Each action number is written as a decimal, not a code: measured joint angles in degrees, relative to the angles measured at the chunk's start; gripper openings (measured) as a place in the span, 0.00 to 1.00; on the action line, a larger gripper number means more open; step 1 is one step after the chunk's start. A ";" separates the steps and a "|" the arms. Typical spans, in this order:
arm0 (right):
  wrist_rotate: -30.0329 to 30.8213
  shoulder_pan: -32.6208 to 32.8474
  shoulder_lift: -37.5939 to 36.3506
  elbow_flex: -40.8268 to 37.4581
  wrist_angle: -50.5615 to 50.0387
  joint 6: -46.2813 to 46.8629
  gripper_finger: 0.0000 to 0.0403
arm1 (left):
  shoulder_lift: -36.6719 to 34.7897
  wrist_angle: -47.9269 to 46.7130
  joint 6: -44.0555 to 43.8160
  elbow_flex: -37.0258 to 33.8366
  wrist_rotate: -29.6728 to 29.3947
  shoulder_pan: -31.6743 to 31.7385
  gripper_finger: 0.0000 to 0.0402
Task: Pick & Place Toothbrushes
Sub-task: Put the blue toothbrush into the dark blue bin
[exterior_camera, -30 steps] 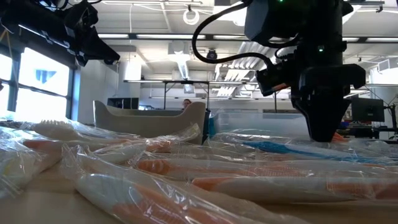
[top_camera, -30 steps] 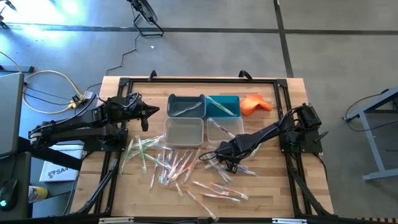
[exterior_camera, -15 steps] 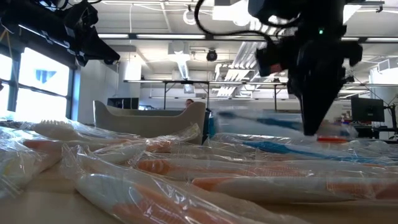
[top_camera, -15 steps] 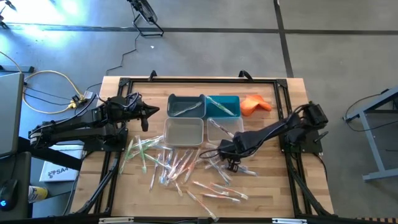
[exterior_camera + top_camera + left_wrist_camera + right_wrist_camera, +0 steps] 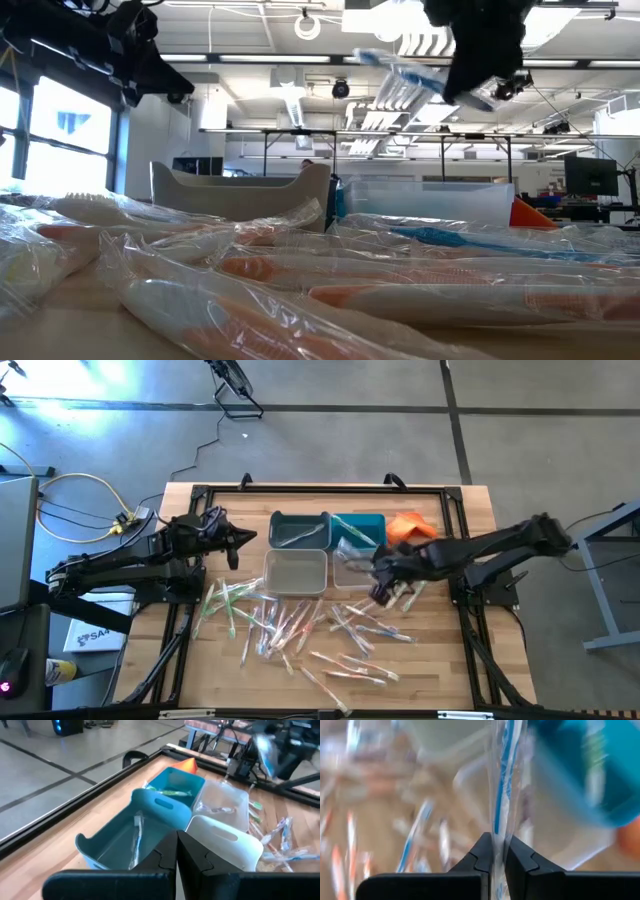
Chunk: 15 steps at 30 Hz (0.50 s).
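Note:
Many wrapped toothbrushes (image 5: pixel 290 625) lie in a loose pile on the wooden table, filling the front of the low view (image 5: pixel 300 280). My right gripper (image 5: pixel 380 572) is raised over the clear bin (image 5: pixel 352 568), shut on a blue-handled toothbrush (image 5: pixel 503 785) in its clear wrapper, which shows high in the low view (image 5: pixel 400 68). My left gripper (image 5: pixel 246 540) waits shut at the far left, level with the bins, holding nothing (image 5: pixel 177 851). My right gripper pinches one end of the wrapped toothbrush (image 5: pixel 499 827) between its two fingers. The fingers slant down from the table's right side. The rest of the brush sticks out past the fingertips, tilted and lifted clear of table and bins (image 5: pixel 385 62).
Four bins stand at the far middle: a grey-blue one (image 5: pixel 299 530) and a teal one (image 5: pixel 358 530) behind, each with a toothbrush inside, a whitish one (image 5: pixel 295 571) and the clear one in front. An orange cloth (image 5: pixel 410 526) lies right of them.
My right gripper has risen from the right side of the pile and moved toward the far edge, tipping less steeply downward. The blue toothbrush has come up with it, lifted clear of the pile and now high over the clear bin.

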 joint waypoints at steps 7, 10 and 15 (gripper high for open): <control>12.96 -3.21 -7.12 0.00 7.32 0.04 0.04 | 0.02 6.46 -5.88 0.00 -0.20 0.00 0.01; 16.05 -4.52 -8.11 0.02 13.33 -3.40 0.04 | 0.00 8.75 -6.19 0.00 -0.20 -0.01 0.01; 17.19 -7.08 -8.36 0.02 24.84 -9.62 0.04 | 0.02 9.65 -6.19 0.00 -0.17 -0.02 0.01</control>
